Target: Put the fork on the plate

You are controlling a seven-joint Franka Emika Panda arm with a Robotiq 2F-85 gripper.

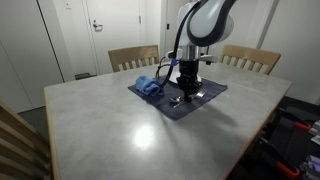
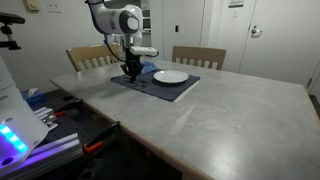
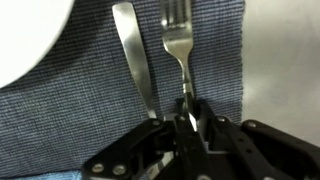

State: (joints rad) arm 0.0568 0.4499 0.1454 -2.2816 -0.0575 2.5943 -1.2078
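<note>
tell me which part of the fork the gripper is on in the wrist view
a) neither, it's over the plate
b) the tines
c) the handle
c: in the wrist view the gripper is closed around the handle of the fork. The tines point away from it, and the plate sits off to one side.

One fork was counted, and one other silver utensil whose kind could not be told. There was one white plate, one dark blue placemat and one crumpled blue cloth.  Wooden chairs numbered three: a far chair, another far chair and a near chair. One robot arm was there.
</note>
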